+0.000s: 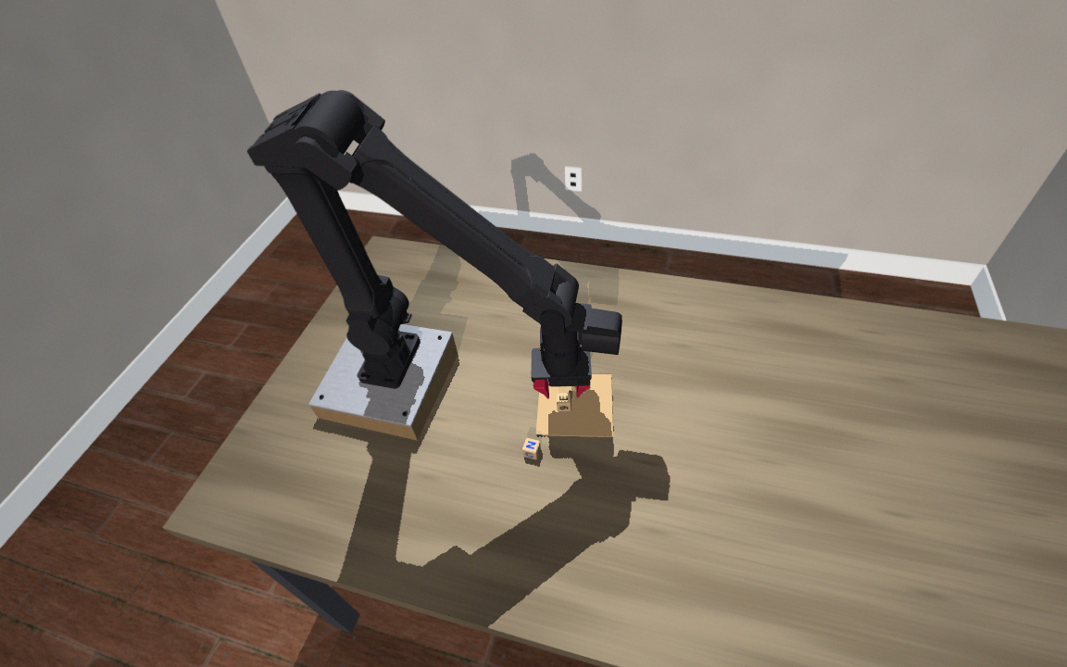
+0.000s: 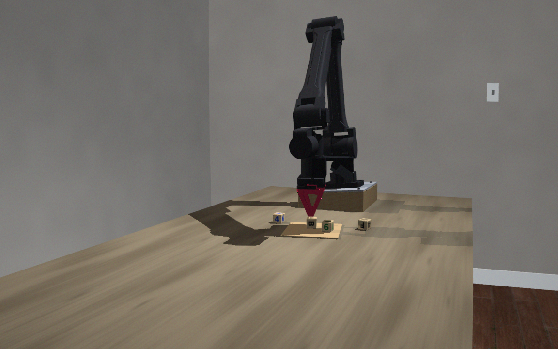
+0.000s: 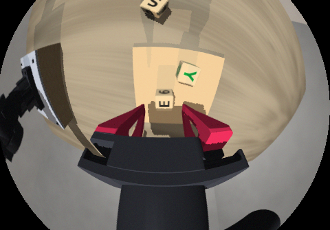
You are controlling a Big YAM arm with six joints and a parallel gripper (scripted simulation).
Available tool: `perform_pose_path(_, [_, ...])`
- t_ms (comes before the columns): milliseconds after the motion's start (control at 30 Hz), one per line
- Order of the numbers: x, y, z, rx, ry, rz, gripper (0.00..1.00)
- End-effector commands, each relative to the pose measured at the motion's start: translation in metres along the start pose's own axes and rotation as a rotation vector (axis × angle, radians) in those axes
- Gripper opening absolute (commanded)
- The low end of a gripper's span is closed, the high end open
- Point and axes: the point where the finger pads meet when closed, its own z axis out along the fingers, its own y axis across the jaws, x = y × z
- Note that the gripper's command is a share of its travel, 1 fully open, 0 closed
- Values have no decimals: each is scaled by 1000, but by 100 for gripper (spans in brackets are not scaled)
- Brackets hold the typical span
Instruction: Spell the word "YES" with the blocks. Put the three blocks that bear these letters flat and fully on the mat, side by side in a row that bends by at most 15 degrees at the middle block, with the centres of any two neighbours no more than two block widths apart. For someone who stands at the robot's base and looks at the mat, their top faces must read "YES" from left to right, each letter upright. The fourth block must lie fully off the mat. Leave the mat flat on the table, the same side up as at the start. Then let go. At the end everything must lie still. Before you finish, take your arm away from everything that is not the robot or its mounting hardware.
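Right, going from the exterior camera's near side back, I have the mat (image 1: 606, 385) (image 2: 294, 232) (image 3: 144, 65) flat on the table (image 1: 810, 464) (image 2: 229, 294) (image 3: 93, 51). On it, the Y block (image 2: 327, 226) (image 3: 188, 73) is nearest, green letter up, its arms opening away from the robot's base and its edges skewed to the mat's. Just beyond is the E block (image 1: 563, 403) (image 2: 311, 223) (image 3: 164, 100), also on the mat, apart from the Y block; its E faces up and its sides run closer to square with the mat. Both are cubes, as long one way as another, and the line joining them slants across the mat. My gripper (image 1: 563, 396) (image 2: 311, 215) (image 3: 163, 108) points straight down over the E block, fingers parted with nothing clasped; whether a tip touches the block I can't tell. Farther back and off the mat, the S block (image 2: 364, 224) (image 3: 154, 4) sits on the base's left side, its S turned sideways to anyone standing at the base. The N block (image 1: 530, 448) (image 2: 278, 218) is off the mat on the other side, blue N up. Farthest is the mounting plate (image 1: 438, 340) (image 2: 369, 185) (image 3: 56, 118) under my arm.
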Motion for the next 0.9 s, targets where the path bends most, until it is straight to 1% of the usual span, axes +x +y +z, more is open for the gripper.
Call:
perform_pose_path(0, [3,-2,-3,21,2,-2,54])
perform_pose_path(533, [3,-2,-3,21,2,-2,54])
perform_pose_path(667, [2,0,6,4,-2,-3,54])
perform_pose_path(867, [2,0,12,3,-2,-5,54])
